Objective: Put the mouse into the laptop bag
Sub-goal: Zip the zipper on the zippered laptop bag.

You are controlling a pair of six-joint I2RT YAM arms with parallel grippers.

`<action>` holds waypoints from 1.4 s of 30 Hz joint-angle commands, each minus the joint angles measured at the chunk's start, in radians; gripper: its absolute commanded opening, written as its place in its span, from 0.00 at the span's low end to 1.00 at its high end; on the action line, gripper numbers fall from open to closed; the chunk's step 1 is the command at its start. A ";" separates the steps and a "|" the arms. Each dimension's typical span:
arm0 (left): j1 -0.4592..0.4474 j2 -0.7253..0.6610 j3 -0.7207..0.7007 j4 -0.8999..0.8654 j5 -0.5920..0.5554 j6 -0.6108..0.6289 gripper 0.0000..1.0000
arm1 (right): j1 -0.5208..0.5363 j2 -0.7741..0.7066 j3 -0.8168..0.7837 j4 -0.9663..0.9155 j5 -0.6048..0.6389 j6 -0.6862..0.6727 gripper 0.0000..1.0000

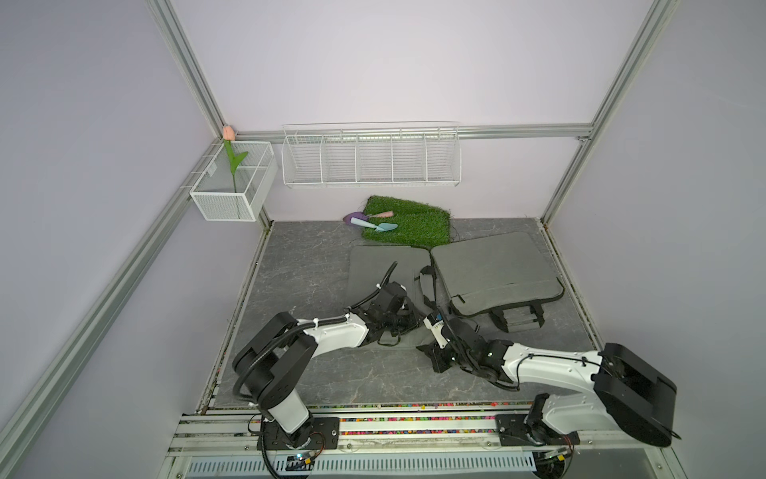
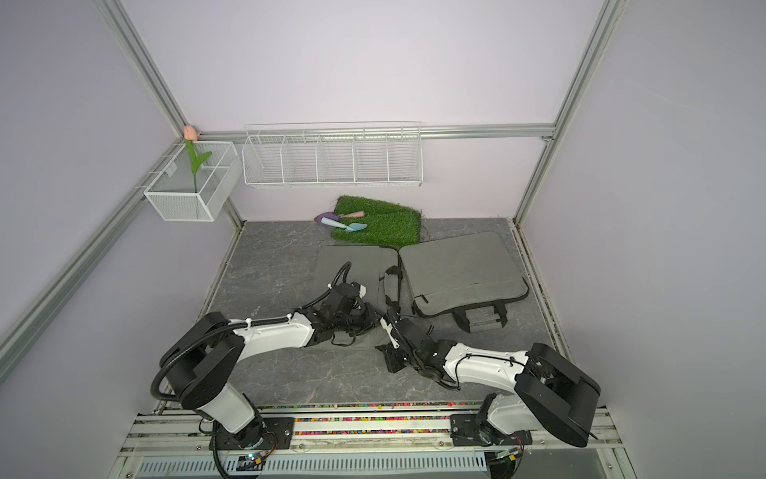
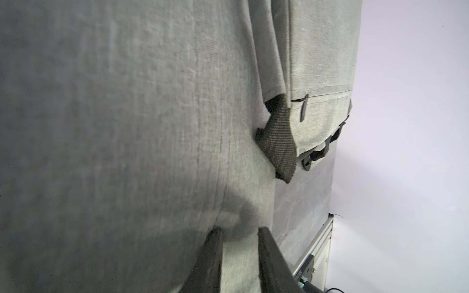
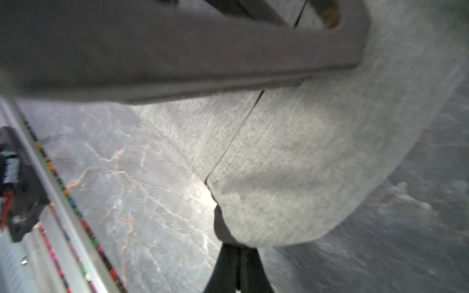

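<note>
No mouse shows in any view. A flat grey laptop bag (image 1: 383, 269) (image 2: 352, 265) lies in the middle of the marble table, and both arms meet over its near end. My left gripper (image 1: 414, 321) (image 2: 375, 321) (image 3: 238, 229) lies on its side there, jaws drawn in to a narrow gap with a strip of the bag's grey fabric (image 3: 239, 253) between them. My right gripper (image 1: 429, 352) (image 2: 387, 352) (image 4: 237, 247) is shut on the bag's near edge (image 4: 266, 215), which curves up off the table.
A second grey bag (image 1: 493, 269) with black handles lies to the right, near the right rail. A black strap (image 1: 427, 286) lies between the two bags. Behind them a green turf mat (image 1: 408, 222) carries toy trowels. Wire baskets (image 1: 371, 155) hang on the back wall.
</note>
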 commanded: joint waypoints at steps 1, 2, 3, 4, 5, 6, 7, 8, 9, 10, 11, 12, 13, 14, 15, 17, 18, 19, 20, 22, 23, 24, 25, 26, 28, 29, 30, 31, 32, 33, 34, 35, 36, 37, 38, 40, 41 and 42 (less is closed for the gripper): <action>-0.008 0.169 0.026 0.061 -0.024 -0.024 0.26 | 0.111 -0.035 0.068 -0.023 0.023 -0.071 0.06; -0.008 0.200 0.037 0.080 -0.025 -0.030 0.26 | 0.128 -0.030 0.076 -0.049 0.067 -0.077 0.06; -0.008 0.226 0.049 0.089 -0.024 -0.030 0.26 | 0.133 -0.028 0.077 -0.056 0.082 -0.078 0.06; -0.008 0.245 0.057 0.096 -0.021 -0.030 0.26 | 0.133 -0.025 0.073 -0.054 0.086 -0.079 0.06; -0.008 0.262 0.058 0.110 -0.021 -0.057 0.26 | 0.134 -0.021 0.069 -0.046 0.084 -0.082 0.06; -0.007 0.275 0.057 0.123 -0.025 -0.069 0.26 | 0.134 -0.017 0.066 -0.037 0.079 -0.081 0.06; -0.008 0.282 0.052 0.132 -0.028 -0.075 0.26 | 0.136 -0.011 0.066 -0.024 0.076 -0.079 0.06; -0.007 0.286 0.047 0.140 -0.032 -0.078 0.26 | 0.137 0.000 0.068 -0.008 0.066 -0.079 0.06; -0.008 0.285 0.041 0.138 -0.038 -0.078 0.26 | 0.139 0.011 0.076 0.006 0.061 -0.078 0.06; -0.007 0.281 0.034 0.138 -0.038 -0.078 0.26 | 0.141 0.025 0.084 0.012 0.060 -0.078 0.06; -0.007 0.274 0.026 0.140 -0.042 -0.079 0.26 | 0.141 0.040 0.093 0.022 0.066 -0.070 0.06; -0.008 0.264 0.018 0.141 -0.043 -0.081 0.26 | 0.141 0.052 0.100 0.034 0.072 -0.063 0.06; -0.008 0.252 0.012 0.141 -0.043 -0.080 0.26 | 0.140 0.062 0.106 0.041 0.074 -0.055 0.06; -0.008 0.240 0.006 0.137 -0.043 -0.078 0.26 | 0.135 0.068 0.114 0.043 0.080 -0.049 0.06; -0.007 0.228 0.002 0.126 -0.049 -0.078 0.26 | 0.131 0.068 0.116 0.049 0.079 -0.047 0.06; -0.002 0.213 -0.010 0.098 -0.062 -0.085 0.26 | 0.127 0.053 0.098 0.076 0.088 -0.049 0.06; 0.006 0.207 -0.022 0.089 -0.068 -0.101 0.26 | 0.126 0.038 0.076 0.101 0.087 -0.052 0.06; 0.014 0.203 -0.042 0.097 -0.070 -0.118 0.26 | 0.121 0.019 0.049 0.128 0.084 -0.055 0.06; 0.024 0.193 -0.065 0.110 -0.074 -0.130 0.26 | 0.113 -0.004 0.015 0.159 0.078 -0.057 0.06; 0.035 0.172 -0.070 0.069 -0.089 -0.136 0.25 | 0.093 -0.040 -0.042 0.217 0.045 -0.073 0.06; 0.038 0.165 -0.055 0.010 -0.097 -0.129 0.19 | 0.081 -0.050 -0.060 0.241 0.015 -0.087 0.06; 0.039 0.160 -0.032 -0.061 -0.112 -0.123 0.10 | 0.074 -0.055 -0.073 0.268 -0.014 -0.108 0.06; 0.039 0.159 -0.010 -0.123 -0.133 -0.115 0.04 | 0.074 -0.057 -0.082 0.291 -0.041 -0.122 0.06; 0.038 0.155 0.019 -0.198 -0.159 -0.103 0.00 | 0.073 -0.054 -0.082 0.300 -0.065 -0.135 0.06; 0.038 0.161 0.070 -0.321 -0.208 -0.087 0.00 | 0.077 -0.033 -0.042 0.253 -0.095 -0.141 0.06; 0.038 0.173 0.087 -0.339 -0.211 -0.077 0.00 | 0.085 -0.015 -0.013 0.221 -0.092 -0.136 0.06; 0.038 0.195 0.100 -0.333 -0.194 -0.074 0.00 | 0.103 0.004 0.011 0.199 -0.082 -0.134 0.06; 0.038 0.220 0.112 -0.321 -0.180 -0.071 0.00 | 0.118 0.024 0.031 0.188 -0.070 -0.131 0.06; 0.038 0.255 0.128 -0.303 -0.158 -0.068 0.00 | 0.140 0.045 0.049 0.181 -0.055 -0.128 0.06; 0.038 0.290 0.151 -0.293 -0.144 -0.064 0.00 | 0.161 0.066 0.067 0.179 -0.041 -0.125 0.06; 0.038 0.316 0.170 -0.301 -0.142 -0.065 0.00 | 0.173 0.084 0.081 0.179 -0.032 -0.121 0.06; 0.038 0.341 0.179 -0.292 -0.141 -0.068 0.00 | 0.184 0.108 0.098 0.177 -0.021 -0.113 0.06; 0.038 0.360 0.181 -0.272 -0.136 -0.074 0.00 | 0.191 0.136 0.116 0.169 -0.009 -0.104 0.06; 0.038 0.373 0.184 -0.262 -0.135 -0.080 0.00 | 0.197 0.155 0.131 0.156 0.009 -0.096 0.06; 0.038 0.388 0.186 -0.245 -0.128 -0.082 0.00 | 0.208 0.177 0.149 0.144 0.039 -0.089 0.06; 0.038 0.404 0.192 -0.238 -0.120 -0.085 0.00 | 0.226 0.213 0.167 0.154 0.067 -0.090 0.06; 0.039 0.407 0.192 -0.233 -0.117 -0.083 0.00 | 0.234 0.231 0.176 0.168 0.075 -0.091 0.06; 0.039 0.405 0.192 -0.234 -0.123 -0.081 0.00 | 0.241 0.249 0.186 0.177 0.078 -0.094 0.06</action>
